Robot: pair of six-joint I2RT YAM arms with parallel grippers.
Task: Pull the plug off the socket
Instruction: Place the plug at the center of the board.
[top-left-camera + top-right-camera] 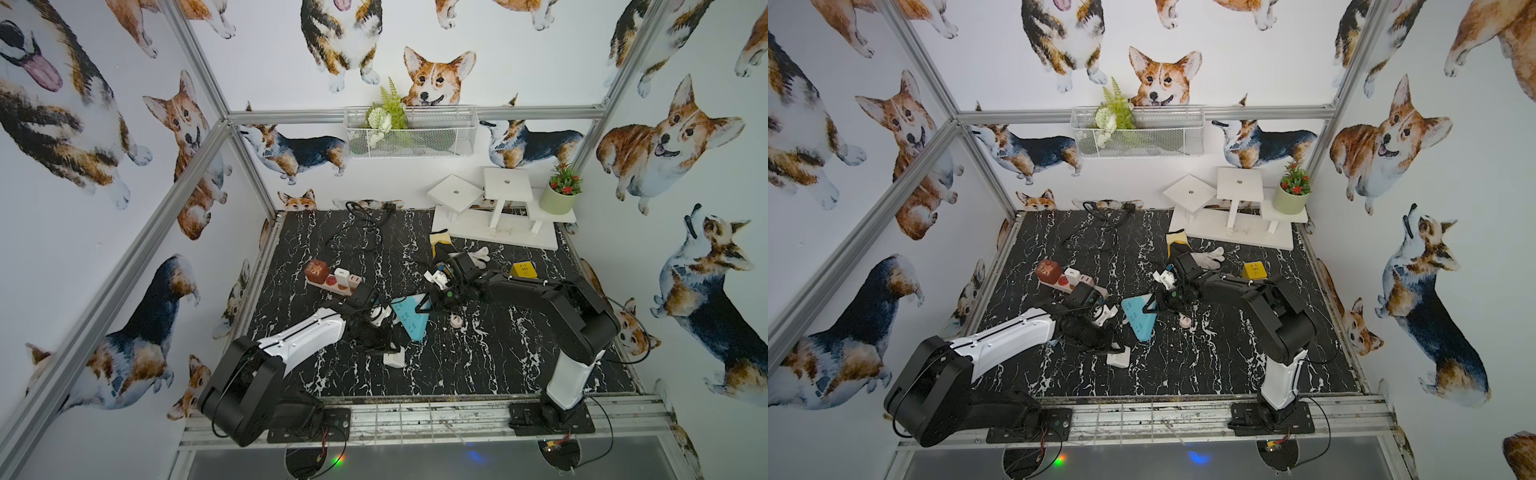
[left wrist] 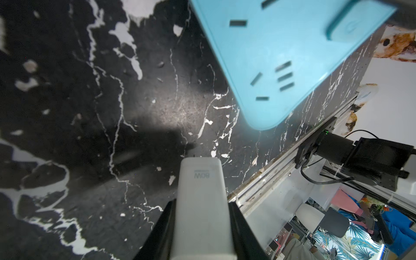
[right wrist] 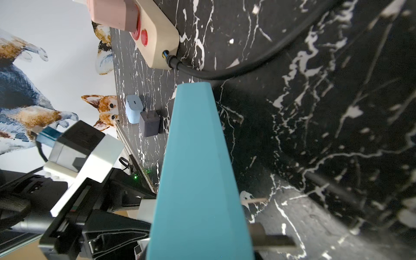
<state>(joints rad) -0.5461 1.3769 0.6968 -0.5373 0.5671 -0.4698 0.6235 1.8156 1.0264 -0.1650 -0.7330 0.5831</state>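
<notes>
A white plug [image 2: 200, 180] printed "80W", the only writing that can be read, is pinched in the left gripper [image 2: 201, 203]. It is clear of the blue socket strip [image 1: 410, 318], at about that strip's 6 o'clock in both top views. The right gripper [image 3: 198, 238] clamps one end of the blue socket strip. There are two strips in all. A beige strip [image 1: 336, 286] lies at 10 o'clock on the black marble tabletop [image 1: 478, 365] and carries three adapters. One yellow cube socket [image 1: 523, 270] sits at 2 o'clock.
</notes>
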